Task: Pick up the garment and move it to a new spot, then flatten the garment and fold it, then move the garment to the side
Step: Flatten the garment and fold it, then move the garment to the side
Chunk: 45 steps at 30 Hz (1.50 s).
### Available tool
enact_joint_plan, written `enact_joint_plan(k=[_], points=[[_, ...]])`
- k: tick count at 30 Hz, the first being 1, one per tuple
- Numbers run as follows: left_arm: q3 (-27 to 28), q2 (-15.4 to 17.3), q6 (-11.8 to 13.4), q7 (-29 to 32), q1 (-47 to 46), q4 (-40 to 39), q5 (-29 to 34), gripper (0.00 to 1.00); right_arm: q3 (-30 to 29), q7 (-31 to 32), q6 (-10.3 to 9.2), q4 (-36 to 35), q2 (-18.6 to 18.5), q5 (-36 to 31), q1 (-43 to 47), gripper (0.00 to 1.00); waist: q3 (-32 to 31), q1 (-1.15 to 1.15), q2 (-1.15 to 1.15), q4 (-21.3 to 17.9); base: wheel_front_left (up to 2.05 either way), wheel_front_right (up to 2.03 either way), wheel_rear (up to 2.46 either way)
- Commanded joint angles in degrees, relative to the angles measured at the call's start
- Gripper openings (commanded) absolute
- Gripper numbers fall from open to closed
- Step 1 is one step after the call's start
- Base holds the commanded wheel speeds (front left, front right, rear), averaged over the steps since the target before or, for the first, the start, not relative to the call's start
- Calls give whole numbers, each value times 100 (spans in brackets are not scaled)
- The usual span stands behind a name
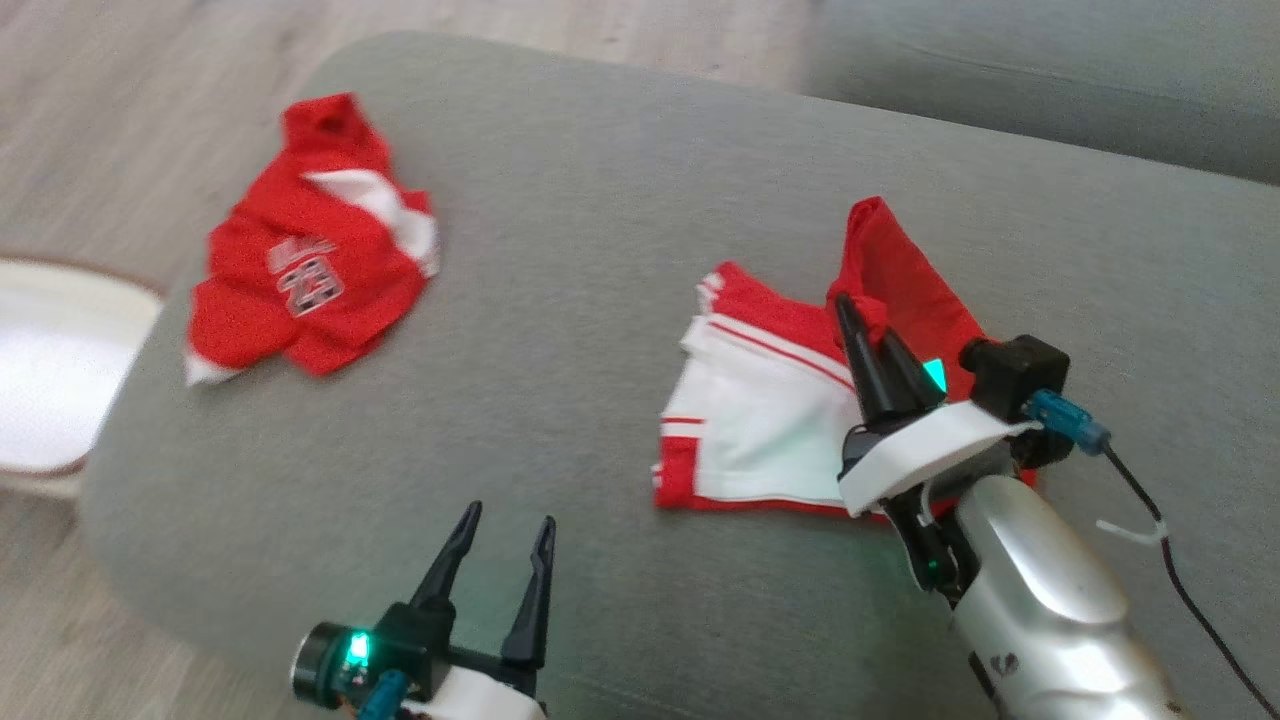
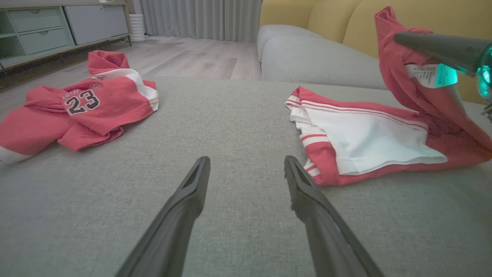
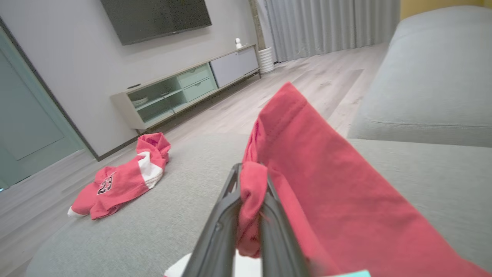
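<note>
Right jaws clenched on raised red corner of red-and-white striped fabric garment (image 1: 760,420), rest lying on grey upholstered sofa seat (image 1: 600,200). Left jaws released, hovering nearby. Lift steadily, hold pinch firm, avoid dragging bunched folds.

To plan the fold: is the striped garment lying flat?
Not flat: the right gripper holds one edge of the striped garment lifted above the sofa.

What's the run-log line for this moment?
right gripper: shut on red-and-white garment, corner raised | left gripper: open, empty, over grey cushion | number 23 jersey: lying apart on cushion
</note>
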Motion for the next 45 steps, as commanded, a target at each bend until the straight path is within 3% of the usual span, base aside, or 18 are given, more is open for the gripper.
enact_joint_plan(k=[1,7,8,9,16,25,31,38,45], points=[[81,-5,1,-30,-224,-133,-53,100,212,-37,-4,-4,92,112,-283,0,89,0,0,607,0,0,0],[-51,-5,-6,-30,-264,-101,-74,100,533,-37,-4,413,93,308,-405,0,141,0,0,906,0,0,0],[-63,-5,4,-30,-265,-96,-82,100,575,-37,-4,486,93,367,-425,28,139,0,0,914,0,0,0],[-65,-5,16,-30,-267,-92,-89,100,610,-37,-4,527,93,396,-449,100,136,0,0,902,0,0,0],[110,-5,73,-30,-322,-81,-69,100,614,-37,-4,281,93,504,-358,100,29,0,0,319,0,0,0],[532,-5,243,-30,-473,-81,139,100,-1050,-37,-4,-214,94,-556,325,100,-186,0,0,-699,0,0,0],[883,7,397,-30,-406,16,363,100,-1692,-37,-4,-389,94,-1039,844,100,-353,0,0,-1227,0,0,0],[1278,13,499,-30,-13,-7,463,100,-1784,-37,-4,-388,94,-1101,1317,100,-539,0,0,-1692,0,0,0],[1436,6,458,-30,181,-65,482,100,-1656,-37,-4,-360,94,-965,1577,100,-552,0,0,-1853,0,0,0]])
